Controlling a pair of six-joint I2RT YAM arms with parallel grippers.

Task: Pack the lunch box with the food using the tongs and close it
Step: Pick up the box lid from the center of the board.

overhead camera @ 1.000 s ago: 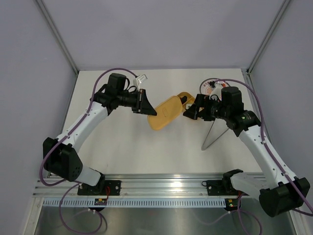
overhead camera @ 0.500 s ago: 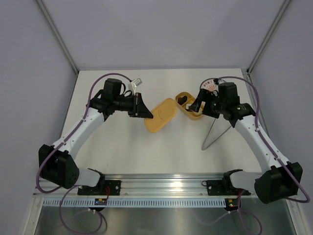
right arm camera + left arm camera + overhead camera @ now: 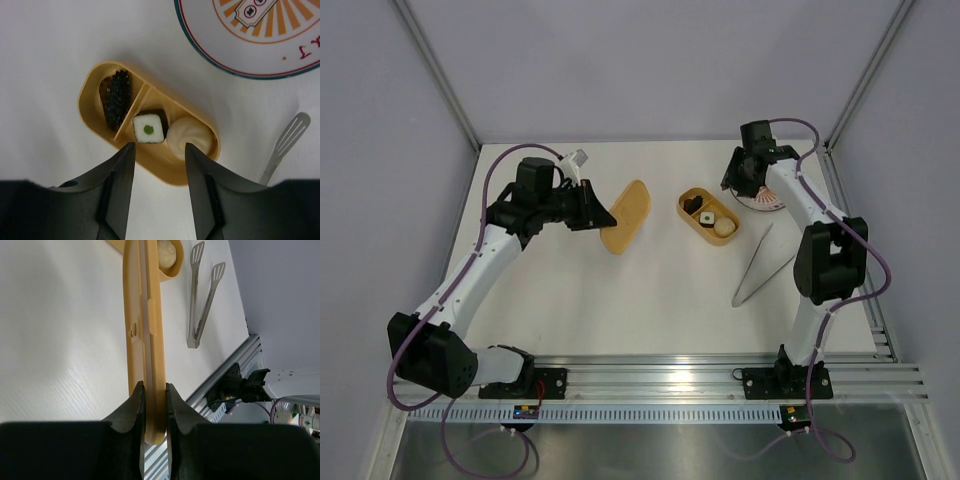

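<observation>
The lunch box [image 3: 157,162] held three food pieces [image 3: 148,128]. The left end effector [image 3: 155,400] pinched the lid [image 3: 150,340] at 9 o'clock; the right end effector [image 3: 159,146] gaped, empty.

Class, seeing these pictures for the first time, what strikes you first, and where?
The open mustard lunch box, right of centre, holds a dark spiky piece alone, a white cube and pale bun together. Left of it, the left gripper pinches the lid on edge.
</observation>
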